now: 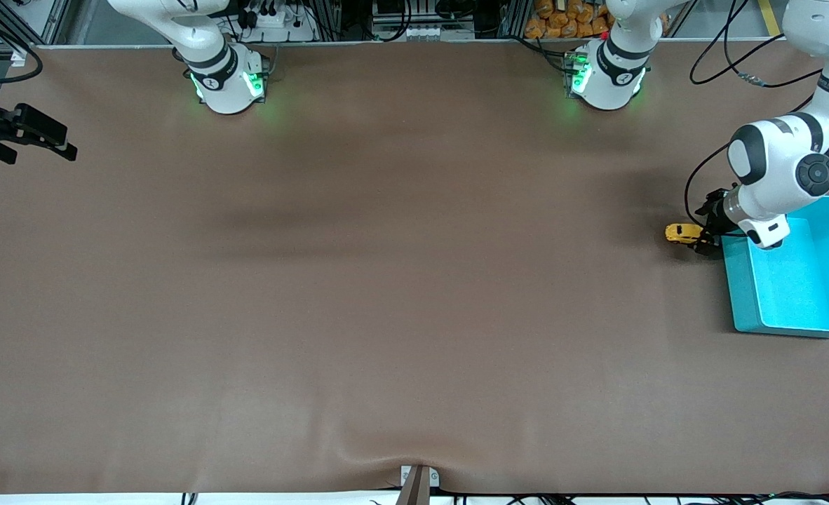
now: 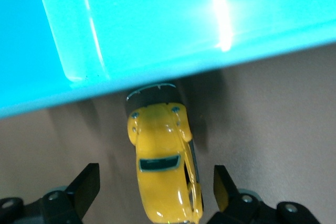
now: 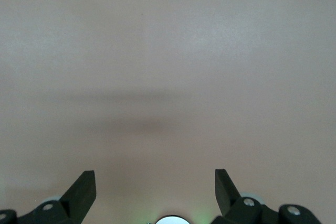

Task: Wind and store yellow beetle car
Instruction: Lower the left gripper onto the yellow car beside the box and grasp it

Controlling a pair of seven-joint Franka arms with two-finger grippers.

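Note:
The yellow beetle car [image 1: 682, 232] stands on the brown table beside the teal bin [image 1: 800, 280], on the side toward the right arm's end. My left gripper [image 1: 702, 230] is low at the car. In the left wrist view the car [image 2: 163, 171] lies between my open left gripper's [image 2: 156, 187] fingers [image 2: 86, 184], with a gap on each side. Its nose points at the bin's outer wall [image 2: 157, 24] and sits close under the rim. My right gripper [image 1: 36, 144] waits open and empty over the table edge at the right arm's end, and its wrist view [image 3: 155, 190] shows only bare table and a bit of a white arm base.
The bin is empty inside. The two arm bases [image 1: 228, 81] [image 1: 607, 77] stand along the table's edge farthest from the front camera. A small clamp [image 1: 418, 484] sits at the edge nearest that camera.

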